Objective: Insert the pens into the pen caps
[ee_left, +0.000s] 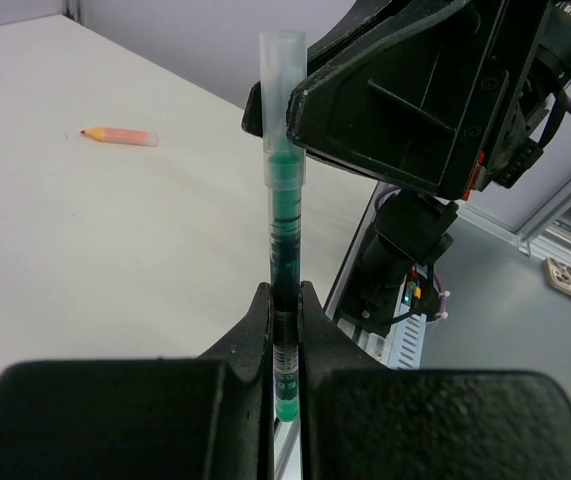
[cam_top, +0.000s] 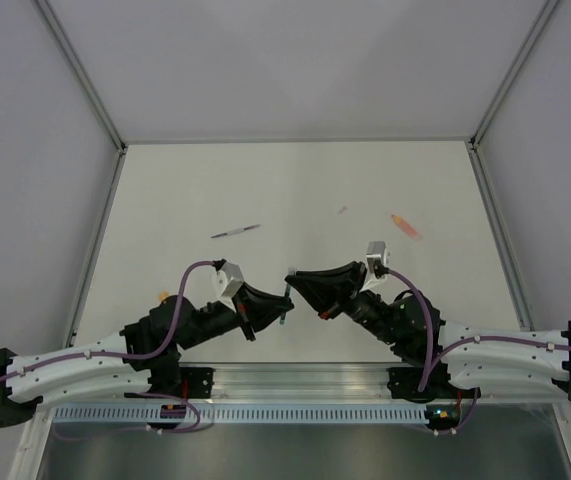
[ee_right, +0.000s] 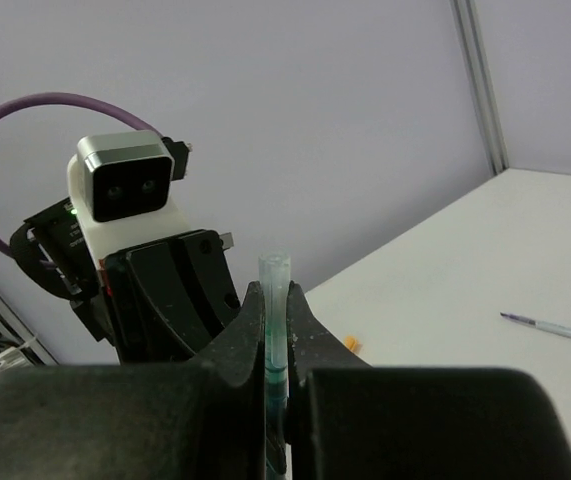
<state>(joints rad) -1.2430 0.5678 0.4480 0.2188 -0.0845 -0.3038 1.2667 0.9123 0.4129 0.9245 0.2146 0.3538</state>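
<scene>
green pen (ee_left: 285,235), clear cap (ee_left: 283,95), pink-orange marker (ee_left: 120,136)

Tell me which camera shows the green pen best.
Left wrist: the green pen stands upright in the left gripper, its whole barrel close up, tip in the clear cap. Right wrist shows only its capped end; from the top it is a speck.

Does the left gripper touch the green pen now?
Touching. The left wrist view shows the green pen clamped in the left gripper, with both jaws pressed against its sides and no gap.
</scene>
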